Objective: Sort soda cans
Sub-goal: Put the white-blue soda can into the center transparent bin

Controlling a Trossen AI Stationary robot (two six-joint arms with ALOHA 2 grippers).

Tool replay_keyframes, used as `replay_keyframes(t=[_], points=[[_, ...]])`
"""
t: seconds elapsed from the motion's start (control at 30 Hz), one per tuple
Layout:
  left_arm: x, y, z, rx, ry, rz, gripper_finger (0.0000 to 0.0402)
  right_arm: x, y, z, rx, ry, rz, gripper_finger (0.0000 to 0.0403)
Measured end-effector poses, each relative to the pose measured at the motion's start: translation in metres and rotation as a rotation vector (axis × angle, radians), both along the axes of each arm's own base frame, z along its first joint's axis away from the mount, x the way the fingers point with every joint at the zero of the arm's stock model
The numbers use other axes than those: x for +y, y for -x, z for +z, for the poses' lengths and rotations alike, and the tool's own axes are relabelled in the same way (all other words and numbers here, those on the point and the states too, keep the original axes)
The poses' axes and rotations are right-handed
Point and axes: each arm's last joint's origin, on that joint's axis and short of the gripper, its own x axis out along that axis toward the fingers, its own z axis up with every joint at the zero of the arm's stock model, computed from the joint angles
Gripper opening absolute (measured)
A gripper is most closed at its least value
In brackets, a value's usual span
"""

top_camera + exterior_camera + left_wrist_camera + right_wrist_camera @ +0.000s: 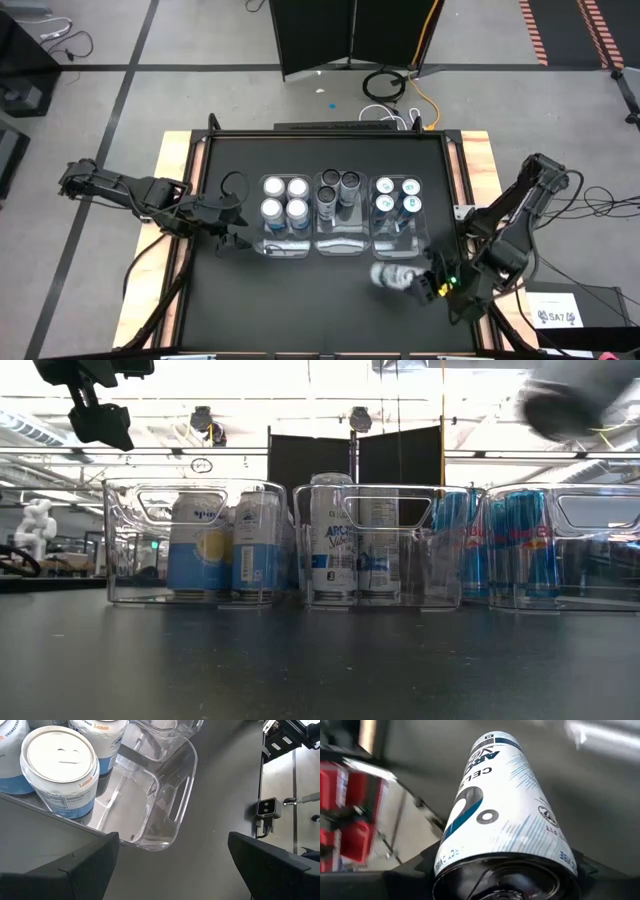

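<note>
Jaws closed on a white can, my right gripper sat lower right from above; the left gripper, fully spread and empty, waited beside the bins. Wrist view: the can lay gripped; I judged a level carry wisest.

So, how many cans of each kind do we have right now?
Silver-topped lemon cans, left bin: 4
Dark-topped cans, middle bin: 3
Teal-marked cans, right bin: 4
White can in the right gripper: 1
Total: 12
</note>
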Motion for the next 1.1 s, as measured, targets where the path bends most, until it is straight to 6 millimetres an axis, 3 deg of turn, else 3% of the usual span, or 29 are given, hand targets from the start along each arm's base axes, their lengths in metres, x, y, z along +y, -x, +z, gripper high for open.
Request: replay_keyframes(t=[0.13,0.33,0.6,0.87,1.03,1.1], points=[[0.000,0.000,0.000,0.000,0.000,0.000,0.0382,-0.019,-0.021,0.016,-0.112,0.104,-0.052,0.0234],[0.000,0.000,0.000,0.000,0.000,0.000,0.0382,-0.063,-0.055,0.036,-0.156,0.249,-0.040,0.0238],[0.000,0.000,0.000,0.000,0.000,0.000,0.0382,-0.129,-0.089,0.070,-0.171,0.276,0.017,0.0240],[0.000,0.000,0.000,0.000,0.000,0.000,0.0382,-0.165,-0.141,0.084,0.009,0.257,0.232,0.0240],[0.000,0.000,0.000,0.000,0.000,0.000,0.0382,-0.177,-0.163,0.080,0.259,0.238,0.365,0.0240],[0.000,0.000,0.000,-0.001,0.000,0.000,0.0382,-0.179,-0.175,0.076,0.237,0.216,0.422,0.0240]])
